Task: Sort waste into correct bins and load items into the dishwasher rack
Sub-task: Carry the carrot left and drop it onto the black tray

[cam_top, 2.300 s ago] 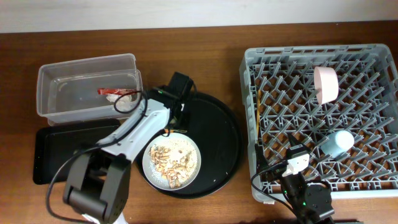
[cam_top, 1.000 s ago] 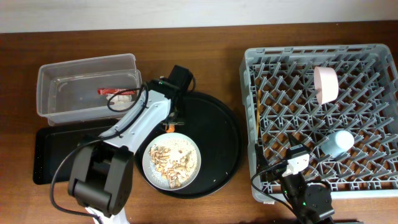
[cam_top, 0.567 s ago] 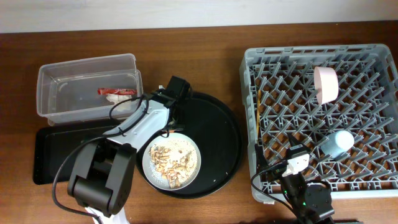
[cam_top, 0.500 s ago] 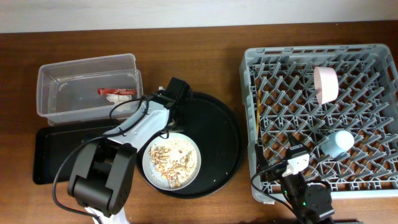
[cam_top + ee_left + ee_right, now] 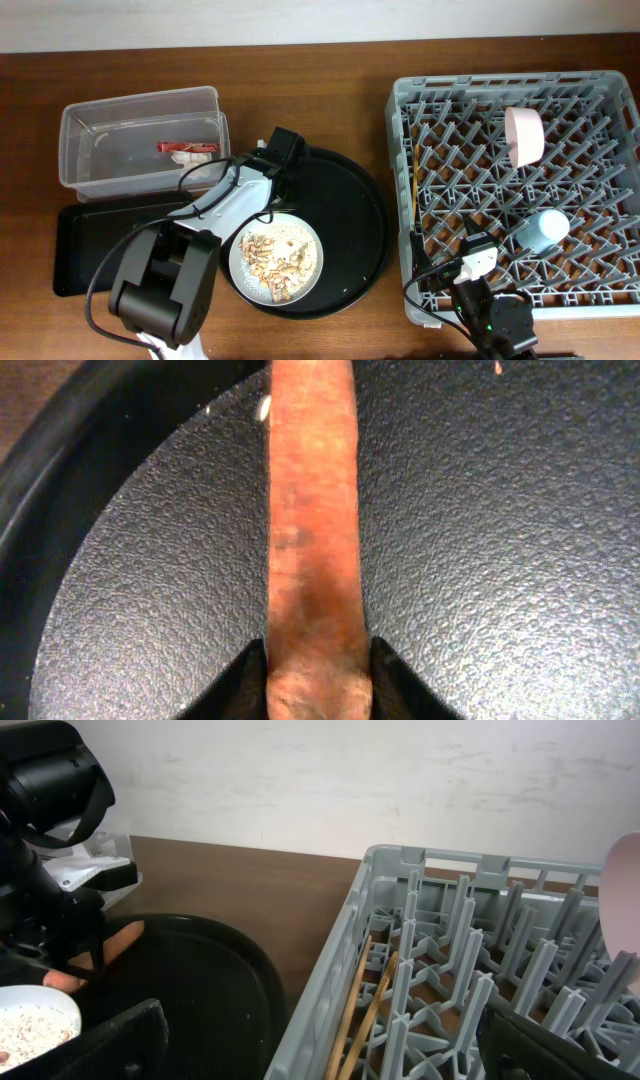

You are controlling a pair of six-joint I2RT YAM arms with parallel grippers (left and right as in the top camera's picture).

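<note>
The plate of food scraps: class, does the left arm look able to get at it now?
Probably within reach: the plate lies uncovered beside the left gripper. But its jaws hold the carrot, so it likely can't grasp anything else yet.

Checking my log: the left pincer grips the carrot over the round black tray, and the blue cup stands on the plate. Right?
No: the overhead view shows the blue cup in the dishwasher rack, not on the plate. The left pincer does grip the carrot over the round black tray.
</note>
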